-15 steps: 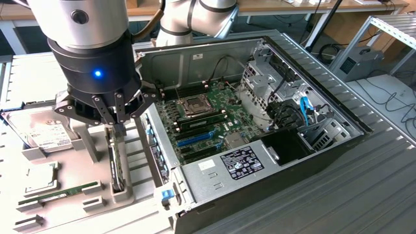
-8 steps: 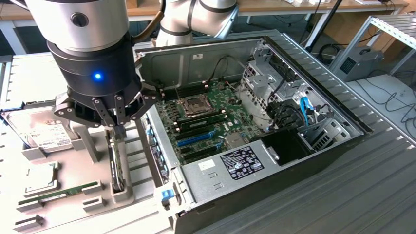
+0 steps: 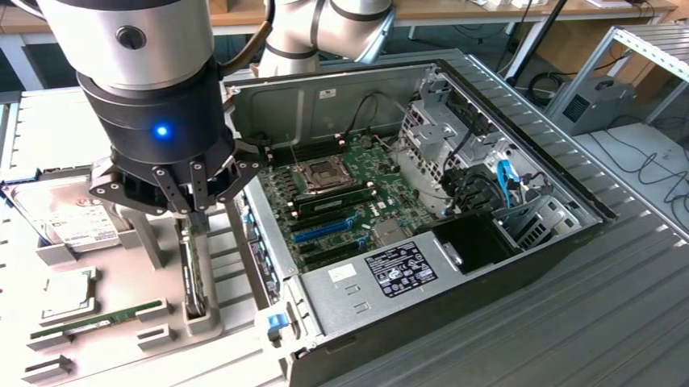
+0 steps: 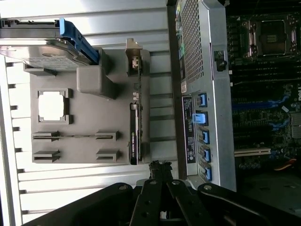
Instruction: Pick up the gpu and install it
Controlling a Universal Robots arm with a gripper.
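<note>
The gpu (image 4: 135, 134) stands on its edge in a slot of the gray tray (image 4: 89, 127), just beside the open computer case (image 3: 312, 101), with the hard drive (image 3: 64, 222) at the tray's other side, while the gripper (image 3: 196, 208) hangs above the card, closed tight and holding nothing.

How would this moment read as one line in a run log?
gripper: shut, nothing held | gpu: on edge in gray holder, near gripper | computer case: open
</note>
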